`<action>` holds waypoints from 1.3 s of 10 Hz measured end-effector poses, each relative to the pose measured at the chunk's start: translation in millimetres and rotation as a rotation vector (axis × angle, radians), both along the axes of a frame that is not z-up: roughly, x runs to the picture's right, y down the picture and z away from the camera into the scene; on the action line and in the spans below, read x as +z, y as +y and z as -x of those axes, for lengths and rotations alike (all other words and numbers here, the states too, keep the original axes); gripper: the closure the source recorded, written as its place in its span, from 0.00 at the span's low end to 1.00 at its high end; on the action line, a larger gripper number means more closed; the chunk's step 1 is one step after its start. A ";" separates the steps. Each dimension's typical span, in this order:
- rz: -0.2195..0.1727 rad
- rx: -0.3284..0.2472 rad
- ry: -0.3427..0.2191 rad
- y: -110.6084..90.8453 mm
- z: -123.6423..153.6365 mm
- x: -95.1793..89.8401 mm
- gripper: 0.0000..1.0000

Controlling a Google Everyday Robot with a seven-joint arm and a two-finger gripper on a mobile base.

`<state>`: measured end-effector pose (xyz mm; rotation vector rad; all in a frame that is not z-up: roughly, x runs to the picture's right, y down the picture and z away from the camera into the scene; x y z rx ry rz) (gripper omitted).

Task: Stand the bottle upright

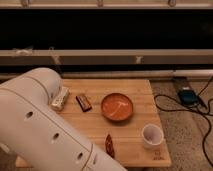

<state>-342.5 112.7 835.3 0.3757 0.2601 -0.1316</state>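
Starting far left: can see only the bulky white arm (40,130) filling the foreground; no sight of the gripper, hidden somewhere beyond it, so cannot tell whether open or closed. Just beside the arm's upper curve, can spot the bottle (60,98) lying on its side near the left edge of the wooden table (137,87), partly covered. Looks light, hollow, smooth, likely to roll or skid; best pinched gently across the mid-body. Further right, well apart: dark bar (83,102), orange bowl (117,106), white cup (152,135)
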 end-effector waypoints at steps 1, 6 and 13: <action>-0.005 0.000 0.001 -2.7 -0.2 2.1 0.20; 0.004 -0.003 0.013 -1.9 1.1 14.3 0.20; 0.010 -0.004 0.062 -0.7 -4.8 25.2 0.24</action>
